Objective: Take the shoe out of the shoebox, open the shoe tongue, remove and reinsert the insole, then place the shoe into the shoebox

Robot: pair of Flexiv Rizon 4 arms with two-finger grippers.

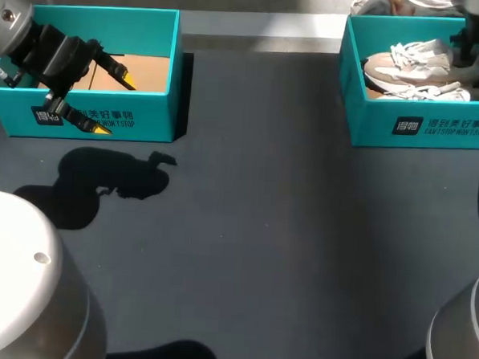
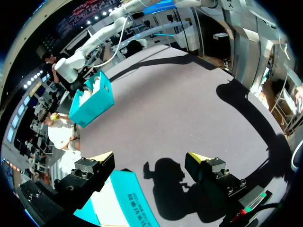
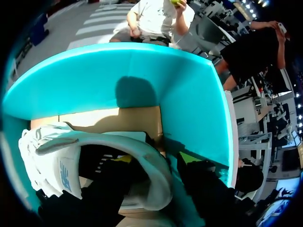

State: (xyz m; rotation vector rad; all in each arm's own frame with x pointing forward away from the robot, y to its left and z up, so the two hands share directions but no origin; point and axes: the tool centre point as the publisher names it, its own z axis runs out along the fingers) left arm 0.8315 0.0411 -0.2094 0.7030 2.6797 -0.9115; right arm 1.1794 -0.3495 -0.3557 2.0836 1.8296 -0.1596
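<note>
Right gripper (image 3: 157, 160): at shoe (image 3: 52, 156) heel collar inside right shoebox (image 1: 423, 129), desk's far right corner; half open, whether opening or closing cannot be told; shoe judged light, soft upper, firmer heel the best hold; Left gripper (image 2: 150, 158): wide open, empty, above left shoebox (image 1: 155, 103)

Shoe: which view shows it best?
Right wrist view: the shoe fills its lower left, heel opening visible inside the shoebox. Head view shows it smaller, partly hidden; left wrist view shows only a distant white speck.

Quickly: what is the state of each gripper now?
Left gripper: open, empty.
Right gripper: at the shoe; half open; whether opening or closing cannot be told.
</note>
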